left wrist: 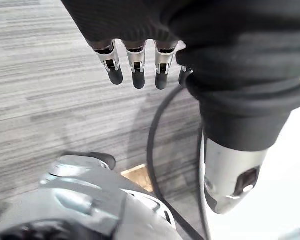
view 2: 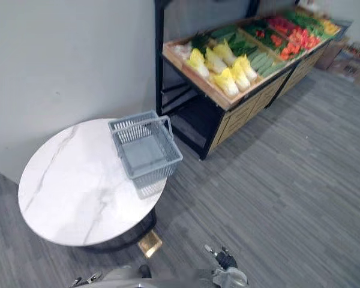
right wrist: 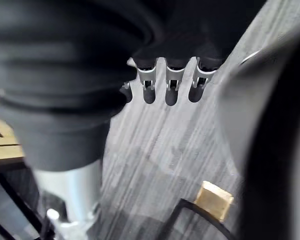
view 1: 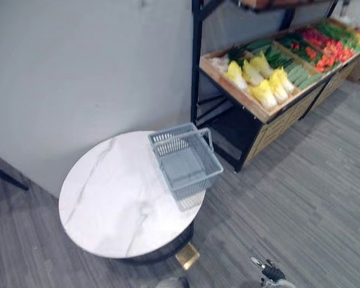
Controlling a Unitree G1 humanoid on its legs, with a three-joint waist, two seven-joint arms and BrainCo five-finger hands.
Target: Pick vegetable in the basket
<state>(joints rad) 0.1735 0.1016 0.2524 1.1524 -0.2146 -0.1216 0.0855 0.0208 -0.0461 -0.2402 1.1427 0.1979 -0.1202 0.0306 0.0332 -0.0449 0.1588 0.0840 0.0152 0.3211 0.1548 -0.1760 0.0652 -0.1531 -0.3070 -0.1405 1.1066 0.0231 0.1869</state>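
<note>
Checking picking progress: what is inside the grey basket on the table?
The basket shows only its bare floor, nothing on it. Its near wall covers a thin strip of that floor.

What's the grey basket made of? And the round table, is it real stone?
The basket looks like grey plastic: matte and moulded, with slotted lattice walls and a thin hoop handle. The round tabletop looks like white marble, with grey veins and a smooth sheen, though it might be a printed imitation.
</note>
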